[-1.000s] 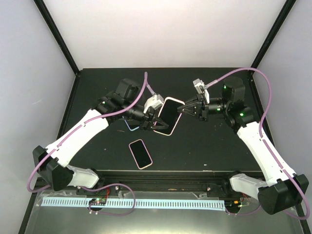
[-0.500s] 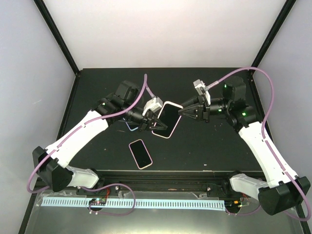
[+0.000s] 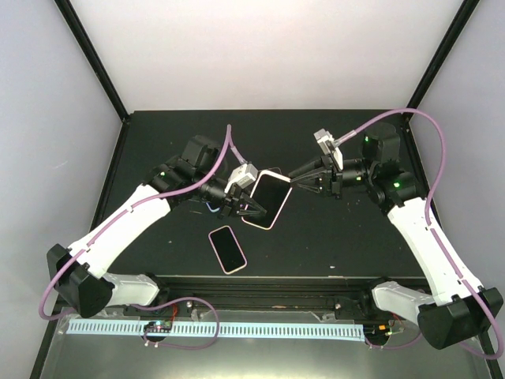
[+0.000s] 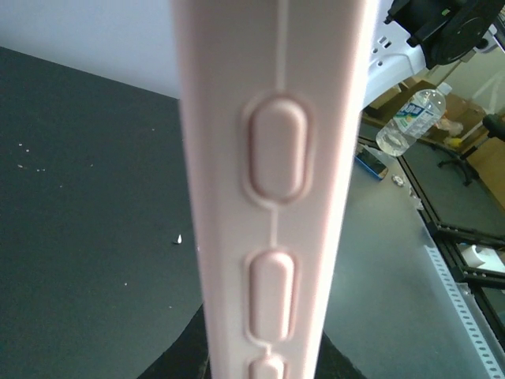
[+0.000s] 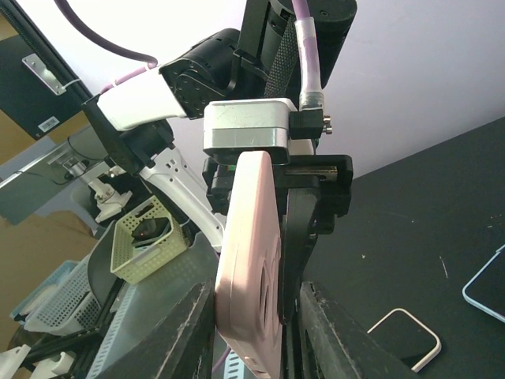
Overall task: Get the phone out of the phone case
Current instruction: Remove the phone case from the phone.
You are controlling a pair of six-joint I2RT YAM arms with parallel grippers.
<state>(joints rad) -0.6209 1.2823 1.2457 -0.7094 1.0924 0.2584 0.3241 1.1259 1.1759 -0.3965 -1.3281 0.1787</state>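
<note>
- Two claws meet at one phone case (image 5: pixel 251 260), which is held in the air above the middle of the worktop (image 3: pixel 331 237).
- The left claw (image 3: pixel 248 208) is clenched on the phone case, gripping the edge that faces the left arm.
- The phone (image 3: pixel 267 199) sits inside the phone case, its dark screen turned up toward the top camera and ringed by the pink rim.
- From above, the phone case is tilted, with its far end leaning toward the right arm.
- The right claw (image 3: pixel 293 179) is at the far right corner of the phone case.
- In the right wrist view, its two black fingers (image 5: pixel 185 335) stand one on each side of the pink shell. I cannot tell whether they are pressing on it or only bracketing it.
- The left wrist view is filled by the side of the phone case, where the oval moulded buttons (image 4: pixel 276 150) run in a line.
- A second phone (image 3: pixel 227 249) lies flat on the worktop, screen up, just nearer the arm bases than the phone case and apart from it.
- A blue-rimmed device (image 5: pixel 488 286) lies flat on the worktop beside the phone case, on the left-arm side. From above it is mostly hidden under that arm.
</note>
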